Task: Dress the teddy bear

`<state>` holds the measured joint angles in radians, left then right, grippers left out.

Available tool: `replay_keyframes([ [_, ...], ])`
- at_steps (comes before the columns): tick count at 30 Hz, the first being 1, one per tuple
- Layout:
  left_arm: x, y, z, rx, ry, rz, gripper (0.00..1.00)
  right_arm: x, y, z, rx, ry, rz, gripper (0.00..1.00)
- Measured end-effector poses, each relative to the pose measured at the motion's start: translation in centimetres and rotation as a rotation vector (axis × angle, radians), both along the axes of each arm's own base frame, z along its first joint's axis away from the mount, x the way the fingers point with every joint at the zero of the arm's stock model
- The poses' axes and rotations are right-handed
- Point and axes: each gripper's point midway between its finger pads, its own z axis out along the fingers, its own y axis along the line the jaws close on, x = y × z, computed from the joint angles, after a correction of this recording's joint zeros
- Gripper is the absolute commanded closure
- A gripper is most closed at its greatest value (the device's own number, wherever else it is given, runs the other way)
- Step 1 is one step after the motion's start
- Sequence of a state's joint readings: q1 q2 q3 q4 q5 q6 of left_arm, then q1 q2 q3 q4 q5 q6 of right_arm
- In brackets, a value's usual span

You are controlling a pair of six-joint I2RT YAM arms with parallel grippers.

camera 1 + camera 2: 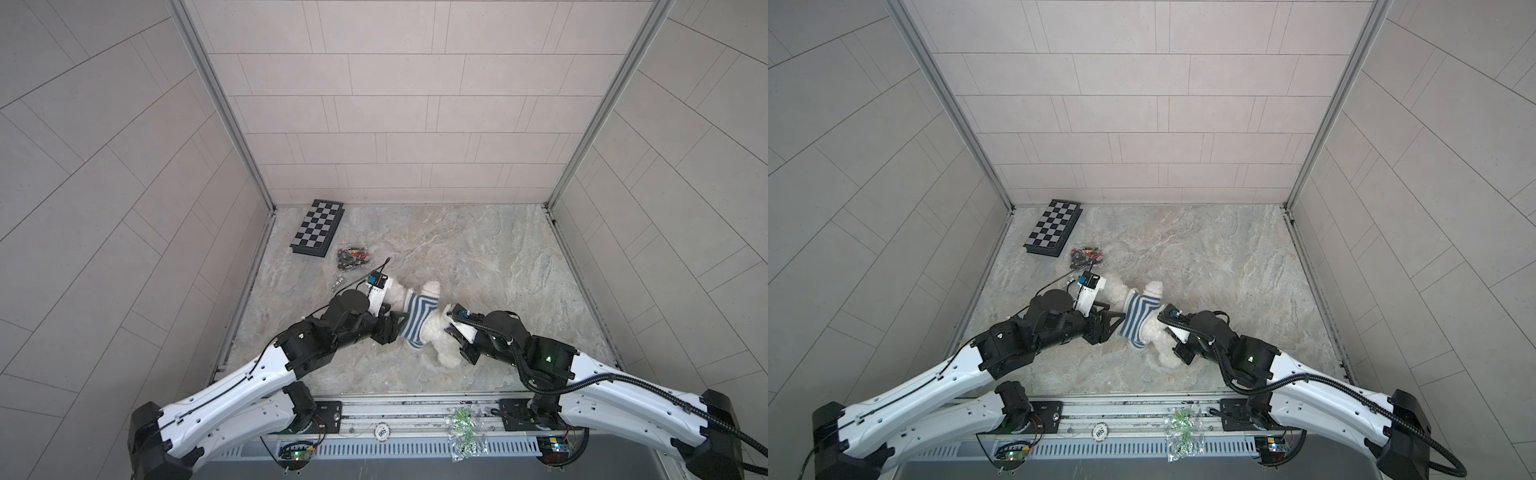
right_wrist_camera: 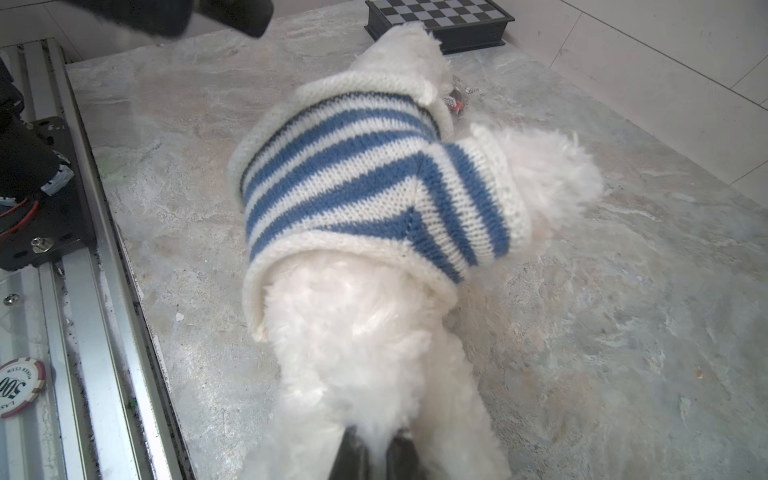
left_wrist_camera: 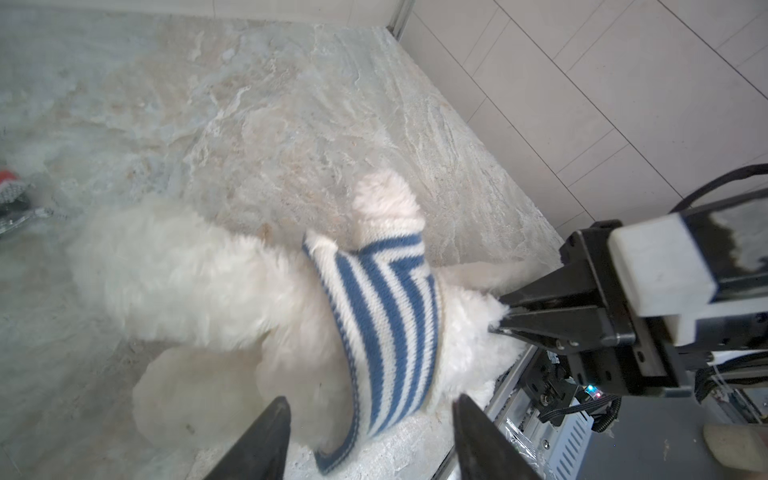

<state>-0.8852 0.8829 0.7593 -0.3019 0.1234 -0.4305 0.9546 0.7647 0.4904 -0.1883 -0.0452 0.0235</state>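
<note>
Knit in blue and white stripes: the sweater [image 1: 417, 318] sits on the torso of the teddy bear [image 1: 435, 338], which lies on the marble table [image 1: 478, 257] near the front edge, between both arms.

- Left gripper [image 3: 372, 399]: jaws spread, holding nothing, the sweater's loose lower edge just beyond the tips.
- Right gripper [image 2: 376, 440]: pressed together, pinching a tuft of fur at the bear's lower body.

Risks, as I judge them:
- The right hold is on fur alone, so a firm tug on the knit may pull the tuft free and the bear would slide with the sweater.
- If my left jaws close low, they may take fur along with the knit and bunch the hem instead of drawing it down.
- The bear lies close to the front rail and a drag that way could hang it over.

Views:
- The right wrist view shows the hem rolled thick around the waist and one arm through its sleeve.
- The left wrist view shows the right tips meeting on fur, while both top views hide that contact and part of the head.
</note>
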Motion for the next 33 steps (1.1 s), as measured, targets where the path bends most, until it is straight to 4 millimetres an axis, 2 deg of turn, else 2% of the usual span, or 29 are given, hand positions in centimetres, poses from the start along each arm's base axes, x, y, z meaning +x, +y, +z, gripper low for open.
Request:
replay_keyframes([
  [2, 0.9, -1.0, 1.1, 0.003, -0.003, -0.016, 0.28, -0.1, 0.2, 0.1, -0.003, -0.010, 0.019, 1.00],
  [5, 2.6, -2.2, 1.6, 0.014, 0.013, -0.020, 0.26, -0.2, 0.3, 0.2, -0.008, -0.025, 0.039, 1.00],
  [8, 4.1, -3.3, 0.9, 0.040, 0.045, -0.026, 0.24, -0.2, 0.5, 0.3, -0.012, -0.040, 0.054, 1.00],
  [11, 5.2, -4.2, -0.5, 0.074, 0.084, -0.039, 0.24, -0.2, 0.7, 0.5, -0.011, -0.055, 0.070, 1.00],
  [16, 5.6, -5.6, -2.6, 0.107, 0.145, -0.079, 0.24, -0.5, 1.0, 0.4, -0.004, -0.069, 0.102, 1.00],
  [20, 5.4, -6.1, -3.5, 0.112, 0.175, -0.102, 0.30, -0.7, 1.1, -0.1, -0.012, -0.068, 0.116, 1.00],
  [33, 5.3, -6.5, -3.6, 0.100, 0.187, -0.118, 0.50, -0.9, 1.2, -0.6, -0.025, -0.068, 0.135, 1.00],
])
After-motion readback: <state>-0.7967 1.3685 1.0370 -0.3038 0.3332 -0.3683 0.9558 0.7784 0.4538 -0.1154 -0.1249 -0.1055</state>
